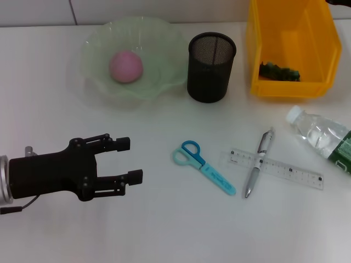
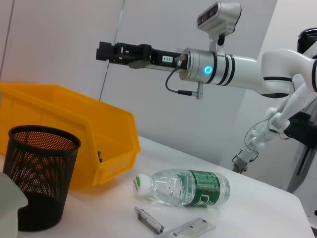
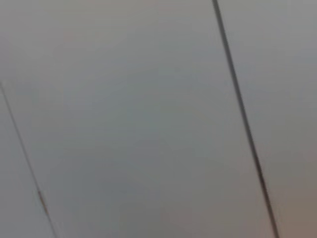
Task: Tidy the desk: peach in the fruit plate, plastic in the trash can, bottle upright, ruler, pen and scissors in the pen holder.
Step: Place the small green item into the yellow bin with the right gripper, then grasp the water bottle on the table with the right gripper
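Scissors (image 1: 202,166), blue, flat on surface (image 1: 164,230), 3 o'clock of left claw (image 1: 130,160), fingers spread, empty; right claw (image 2: 105,51) raised above bin (image 1: 289,49), state cannot be told.

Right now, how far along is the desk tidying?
Done: the pink peach sits in the green glass fruit plate, and green plastic lies in the yellow bin. Nothing is held; the open left gripper hovers empty. Left: clear bottle on its side; blue scissors, transparent ruler and silver pen outside the black mesh holder.
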Motion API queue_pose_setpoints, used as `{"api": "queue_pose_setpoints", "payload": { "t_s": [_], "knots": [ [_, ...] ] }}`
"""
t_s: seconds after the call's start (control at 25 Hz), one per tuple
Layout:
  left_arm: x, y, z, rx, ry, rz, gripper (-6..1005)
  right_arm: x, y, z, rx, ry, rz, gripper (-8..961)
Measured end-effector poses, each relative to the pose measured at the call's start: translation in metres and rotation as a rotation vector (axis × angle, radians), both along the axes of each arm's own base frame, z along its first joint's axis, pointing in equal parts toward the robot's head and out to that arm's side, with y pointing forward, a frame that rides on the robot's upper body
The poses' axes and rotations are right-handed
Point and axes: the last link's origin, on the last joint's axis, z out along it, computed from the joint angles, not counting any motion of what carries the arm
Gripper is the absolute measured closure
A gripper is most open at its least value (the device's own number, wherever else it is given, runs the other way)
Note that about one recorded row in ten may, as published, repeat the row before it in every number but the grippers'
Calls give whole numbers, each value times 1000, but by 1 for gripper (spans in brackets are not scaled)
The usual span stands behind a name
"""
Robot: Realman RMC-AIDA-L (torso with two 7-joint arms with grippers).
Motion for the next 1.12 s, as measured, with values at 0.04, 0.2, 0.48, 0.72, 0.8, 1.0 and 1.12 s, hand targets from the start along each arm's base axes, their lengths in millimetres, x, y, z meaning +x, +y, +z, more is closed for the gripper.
{"api": "queue_pose_setpoints", "payload": {
  "t_s": [0.04,0.2,0.48,0.72,0.8,1.0,1.12],
  "knots": [
    [0,0,0,0,0,0,188,-2,-3,2,-24,1,23,497],
    [0,0,0,1,0,1,188,-6,-10,11,-112,-36,62,412],
    [1,2,1,2,0,-5,188,-21,-41,39,-461,-349,-26,200],
    [2,4,1,9,2,-3,187,-25,-67,26,-666,-652,-246,200],
    [2,4,1,10,1,-3,187,-21,-72,18,-705,-720,-301,200],
    [2,5,1,11,2,-5,187,-15,-78,1,-780,-801,-344,200],
    [2,5,1,12,3,-5,187,-8,-78,-2,-790,-820,-370,199]
  ]
}}
